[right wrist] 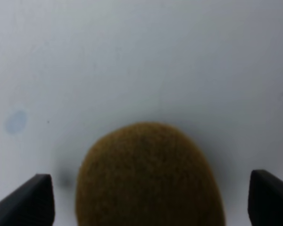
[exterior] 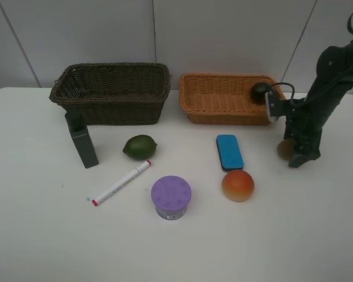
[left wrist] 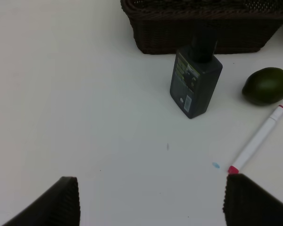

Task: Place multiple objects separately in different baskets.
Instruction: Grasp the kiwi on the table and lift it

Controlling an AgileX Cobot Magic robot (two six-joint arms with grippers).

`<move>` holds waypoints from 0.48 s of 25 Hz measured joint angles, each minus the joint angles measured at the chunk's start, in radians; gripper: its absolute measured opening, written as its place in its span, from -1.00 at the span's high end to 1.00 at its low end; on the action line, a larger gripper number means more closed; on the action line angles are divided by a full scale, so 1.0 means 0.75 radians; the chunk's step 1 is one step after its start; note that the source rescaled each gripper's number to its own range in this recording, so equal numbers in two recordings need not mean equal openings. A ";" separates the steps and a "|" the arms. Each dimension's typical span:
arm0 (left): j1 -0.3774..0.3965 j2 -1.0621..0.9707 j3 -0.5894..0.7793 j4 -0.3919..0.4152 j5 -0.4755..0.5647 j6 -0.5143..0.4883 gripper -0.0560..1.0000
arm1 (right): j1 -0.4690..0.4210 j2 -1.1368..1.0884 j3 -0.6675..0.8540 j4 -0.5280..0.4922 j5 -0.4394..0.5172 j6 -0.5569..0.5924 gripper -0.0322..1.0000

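Objects are mostly unsorted: only the dark mangosteen (exterior: 260, 92) sits inside the orange-tan basket (exterior: 223, 115), against its right-hand wall, while the dark brown basket (exterior: 112, 109) shows nothing inside, though part of its floor is hidden by its near wall. On the table (exterior: 35, 235) lie the dark green bottle (exterior: 82, 141), upright just in front of the brown basket, the lime (exterior: 140, 147), the marker (exterior: 122, 182), the purple-lidded jar (exterior: 171, 197), the blue eraser (exterior: 229, 151) and the peach (exterior: 237, 185). The kiwi (right wrist: 148, 174) rests on the table near the orange basket's right end, between the spread jaws of the right gripper (right wrist: 149, 200), which do not touch it, so the grasp looks set up but not made. The left gripper (left wrist: 153, 202) hangs spread and empty over bare table near the bottle. By my reckoning one item is placed and seven are left.
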 joint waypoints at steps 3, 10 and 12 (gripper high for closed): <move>0.000 0.000 0.000 0.000 0.000 0.000 -0.66 | 0.000 0.004 0.000 0.000 -0.005 -0.003 -0.74; 0.000 0.000 0.000 0.000 0.000 0.000 -0.66 | 0.000 0.013 0.000 0.001 0.035 -0.004 0.68; 0.000 0.000 0.000 0.000 0.000 0.000 -0.66 | 0.000 0.013 0.000 0.001 0.047 -0.004 0.68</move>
